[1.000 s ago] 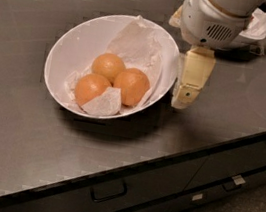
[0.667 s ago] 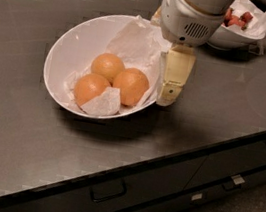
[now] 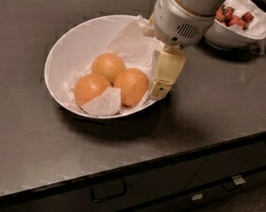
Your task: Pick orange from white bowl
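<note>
On the counter (image 3: 235, 100): the white bowl (image 3: 74, 47), wide and lined with crumpled paper (image 3: 133, 42), sits toward the left. A smaller bowl (image 3: 227, 40) of red fruit stands well apart at the back right.

Inside the white bowl: three oranges huddle together. The orange (image 3: 131, 86) that is wanted (the deepest in colour, and the rightmost) lies nearest the right rim. It touches a paler one (image 3: 108, 66) behind it, and a mid-orange one (image 3: 91, 89) lies to its left, partly under a fold of paper.

Task so far: nothing is picked yet. The orange rests in the bowl and the tool (image 3: 160, 88) carries nothing, so I judge this to be the approach, with the whole grasp and lift left to do.

Tool, position: it hangs straight down from the white wrist (image 3: 181, 14) over the bowl's right rim, its tip just beside the orange's right flank.

Tool, state: it has hold of nothing I can see. How far open it is I cannot tell from where I stand, nor whether it brushes the rim or the paper.

Left to do: bring the tool around the orange, close on it, and raise it clear of the bowl (without dragging its neighbours or the paper along).
</note>
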`<state>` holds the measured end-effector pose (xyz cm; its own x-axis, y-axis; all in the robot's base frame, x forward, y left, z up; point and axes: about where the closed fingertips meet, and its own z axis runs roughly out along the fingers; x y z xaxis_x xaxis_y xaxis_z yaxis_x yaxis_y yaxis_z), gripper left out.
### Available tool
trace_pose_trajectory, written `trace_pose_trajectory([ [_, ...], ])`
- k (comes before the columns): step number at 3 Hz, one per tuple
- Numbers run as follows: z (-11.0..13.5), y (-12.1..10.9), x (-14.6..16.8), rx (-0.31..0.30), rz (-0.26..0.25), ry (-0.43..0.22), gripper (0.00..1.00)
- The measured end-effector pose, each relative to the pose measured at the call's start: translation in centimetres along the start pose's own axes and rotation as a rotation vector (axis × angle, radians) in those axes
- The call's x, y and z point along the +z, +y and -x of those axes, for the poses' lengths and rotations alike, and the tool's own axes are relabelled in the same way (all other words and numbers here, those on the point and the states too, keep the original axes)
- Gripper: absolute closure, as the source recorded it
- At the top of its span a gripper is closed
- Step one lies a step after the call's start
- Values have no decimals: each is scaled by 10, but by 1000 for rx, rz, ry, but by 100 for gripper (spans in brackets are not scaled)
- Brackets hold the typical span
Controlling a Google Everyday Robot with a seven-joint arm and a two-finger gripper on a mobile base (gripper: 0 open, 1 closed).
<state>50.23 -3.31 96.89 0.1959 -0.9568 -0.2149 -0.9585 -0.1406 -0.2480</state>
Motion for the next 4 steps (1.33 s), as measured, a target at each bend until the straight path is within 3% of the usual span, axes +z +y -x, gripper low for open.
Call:
trace_pose_trajectory([
  [1,3,-3,16,-3,39,-16,27],
  [4,15,-6,47,-27,121,-49,27],
])
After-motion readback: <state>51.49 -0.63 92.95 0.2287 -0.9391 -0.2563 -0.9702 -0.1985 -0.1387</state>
